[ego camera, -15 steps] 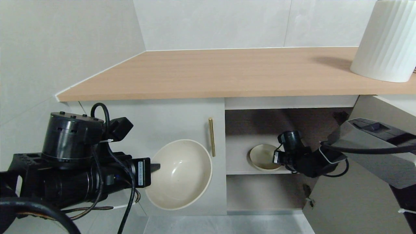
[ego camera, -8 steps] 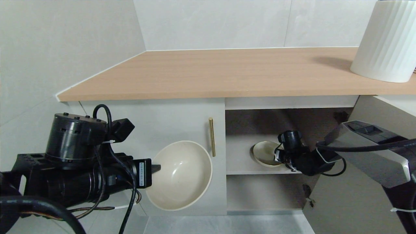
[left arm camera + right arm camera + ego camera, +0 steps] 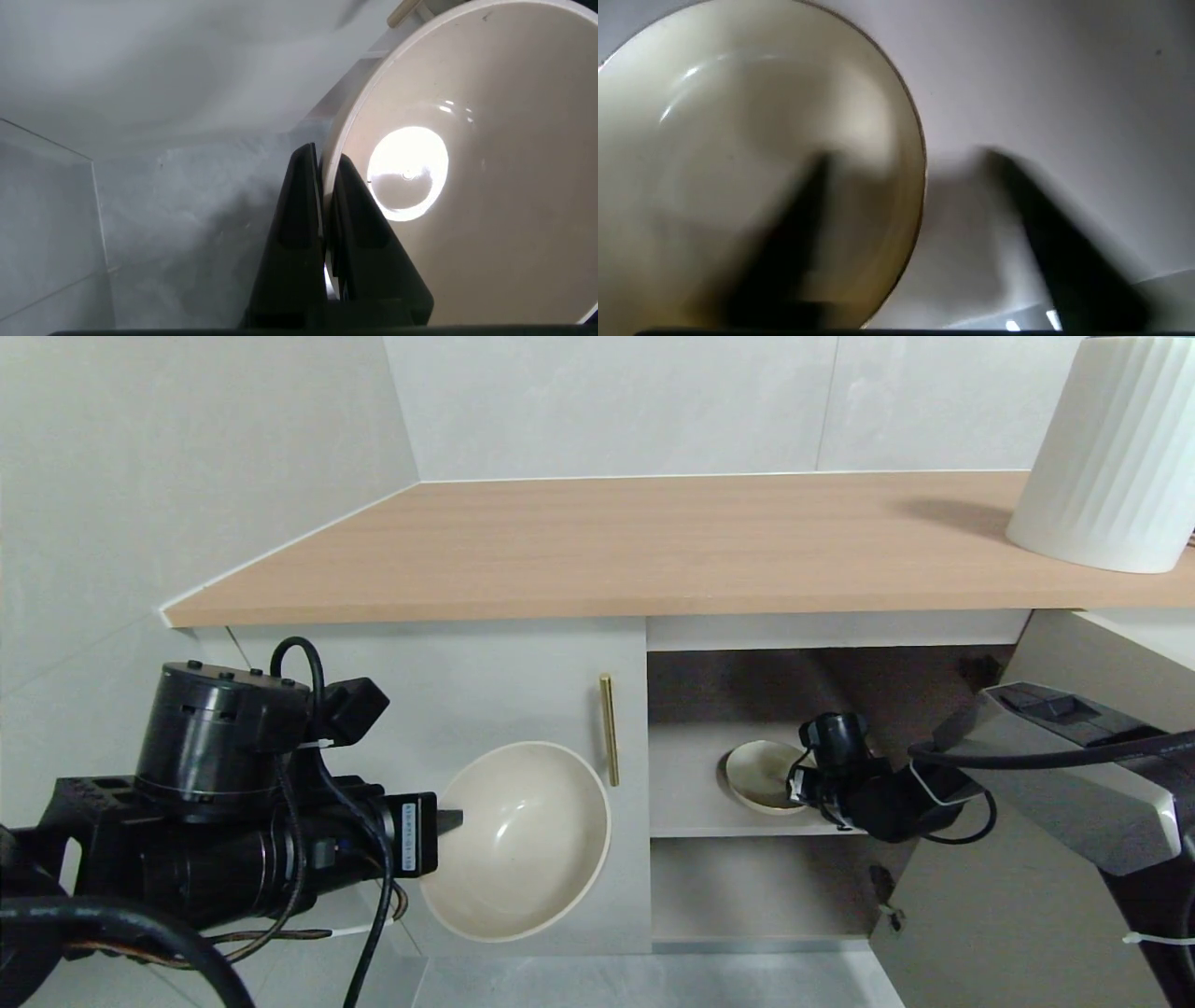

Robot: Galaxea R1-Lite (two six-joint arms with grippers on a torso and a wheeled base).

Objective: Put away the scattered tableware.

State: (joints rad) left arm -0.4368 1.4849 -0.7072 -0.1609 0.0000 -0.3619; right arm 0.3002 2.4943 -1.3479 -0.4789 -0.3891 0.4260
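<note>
1. the left gripper (image 3: 448, 819) is clenched on the rim of the large cream bowl (image 3: 523, 845). in the left wrist view the two dark fingers (image 3: 304, 201) pinch the rim between them.
2. the large bowl hangs in the air, tipped on its side with its hollow facing the head camera. it is in front of the lower part of the closed cabinet door (image 3: 504, 681) and just beside the brass handle (image 3: 608, 728).
3. the right gripper (image 3: 906, 163) is inside the open cabinet compartment. its fingers are spread wide and grasp nothing; one blurred finger lies over the small cream dish (image 3: 758, 773) and the other over the bare shelf (image 3: 686, 803).
4. the small dish sits on that shelf, nearer the front edge than the back, between the shelf's left edge and the right gripper.
5. the second cabinet door (image 3: 980, 915) stands open on the right.
6. a white ribbed vessel (image 3: 1111, 448) stands at the right end of the worktop (image 3: 653, 541).
</note>
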